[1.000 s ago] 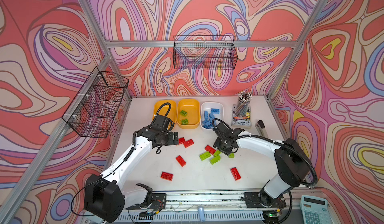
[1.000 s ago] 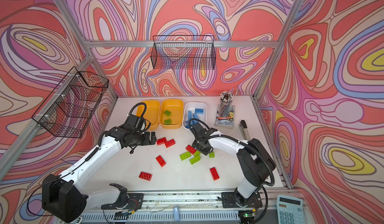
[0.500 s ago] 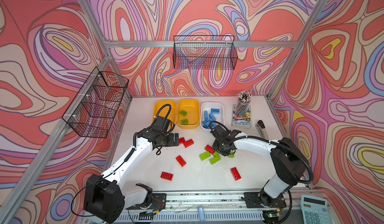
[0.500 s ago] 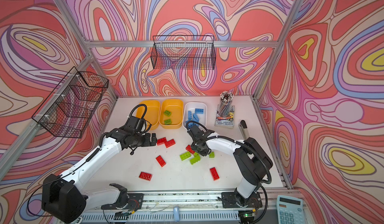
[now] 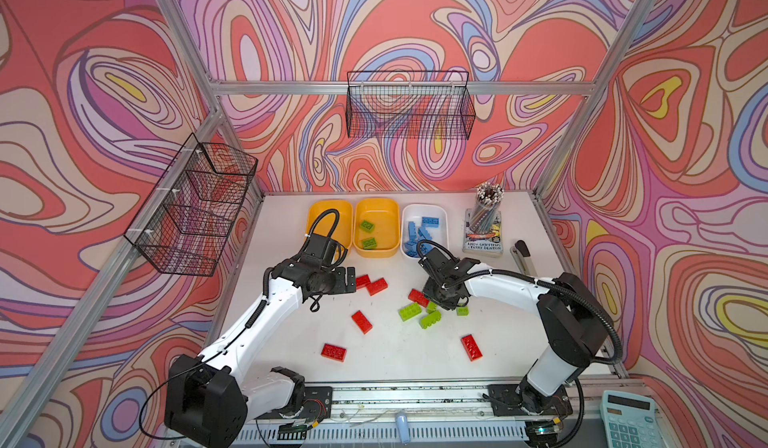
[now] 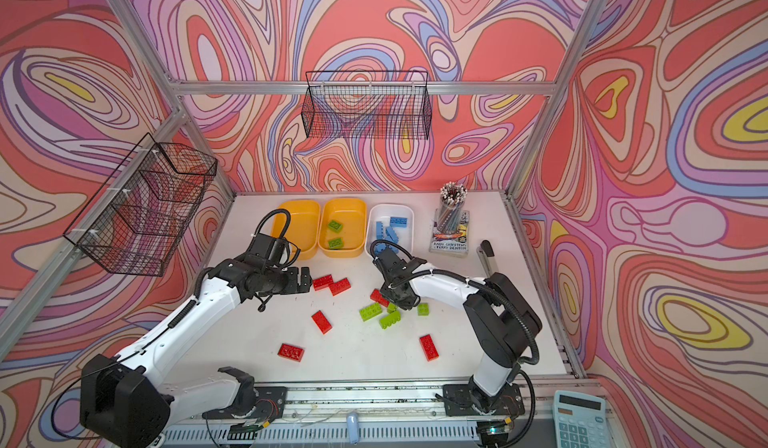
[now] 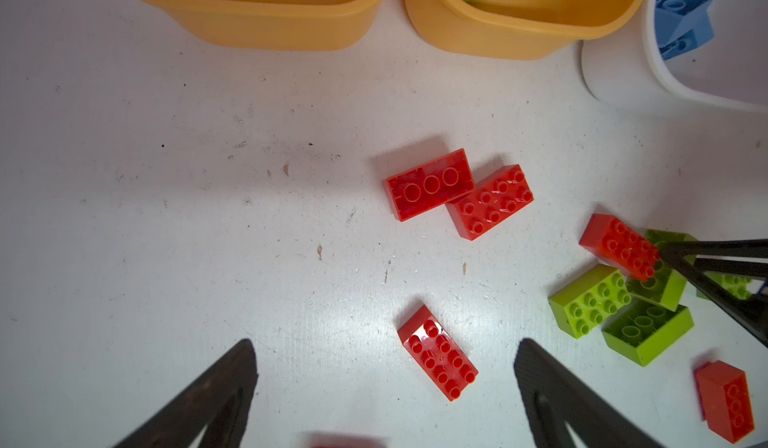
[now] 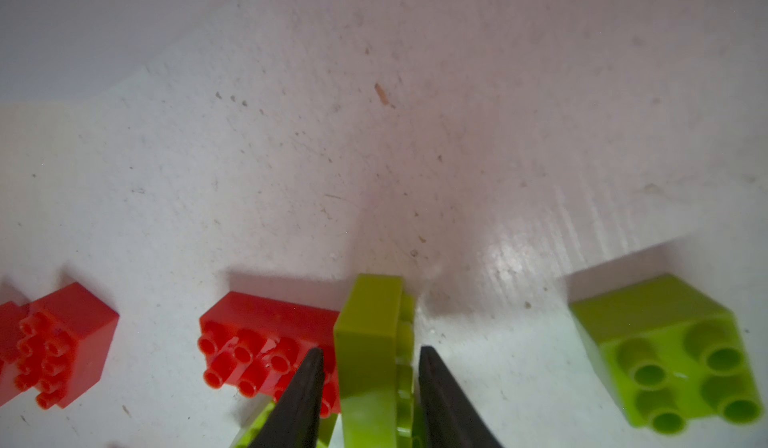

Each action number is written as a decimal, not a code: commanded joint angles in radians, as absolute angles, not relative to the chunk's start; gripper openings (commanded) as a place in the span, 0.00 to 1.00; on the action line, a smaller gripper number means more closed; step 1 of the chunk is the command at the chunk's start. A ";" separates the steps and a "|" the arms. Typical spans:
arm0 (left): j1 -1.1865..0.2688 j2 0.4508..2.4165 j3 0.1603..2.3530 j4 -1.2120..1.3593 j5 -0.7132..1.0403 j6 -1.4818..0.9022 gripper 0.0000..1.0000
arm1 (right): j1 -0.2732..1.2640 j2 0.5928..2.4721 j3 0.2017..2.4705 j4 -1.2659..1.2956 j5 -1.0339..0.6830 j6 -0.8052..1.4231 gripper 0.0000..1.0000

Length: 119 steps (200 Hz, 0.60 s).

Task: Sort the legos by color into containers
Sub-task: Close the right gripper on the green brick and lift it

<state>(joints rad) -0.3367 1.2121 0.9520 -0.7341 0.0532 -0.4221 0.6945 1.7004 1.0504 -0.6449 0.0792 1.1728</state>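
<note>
Right hand point(image 8: 370, 348) narrowly straddles an on-edge lime green brick point(image 8: 365, 309); firm grip unclear. I should squeeze fully, then lift straight, clear of the adjacent red brick point(image 8: 257, 334). Left hand point(image 7: 386, 342) gapes wide, empty.

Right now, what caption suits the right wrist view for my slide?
Right gripper flanks a lime green brick standing on edge, a red brick beside it.

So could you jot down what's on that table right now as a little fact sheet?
left yellow plastic tub: no bricks visible
middle yellow plastic tub: two lime green studded bricks
white plastic tub: light blue studded bricks
white tabletop: six loose red studded bricks, three loose green bricks
left gripper: open, holding nothing
right gripper: part open around a fourth green brick lying on its side
</note>
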 commanded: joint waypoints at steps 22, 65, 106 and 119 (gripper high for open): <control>-0.313 1.216 0.959 -0.727 0.081 -0.417 1.00 | 0.695 1.696 1.071 -0.729 0.136 1.158 0.40; -0.312 1.225 0.968 -0.735 0.087 -0.416 1.00 | 0.683 1.729 1.072 -0.708 0.130 1.136 0.38; -0.313 1.233 0.982 -0.742 0.086 -0.416 1.00 | 0.679 1.700 1.072 -0.713 0.147 1.132 0.35; -0.313 1.238 0.987 -0.742 0.087 -0.417 0.99 | 0.678 1.685 1.071 -0.714 0.148 1.134 0.34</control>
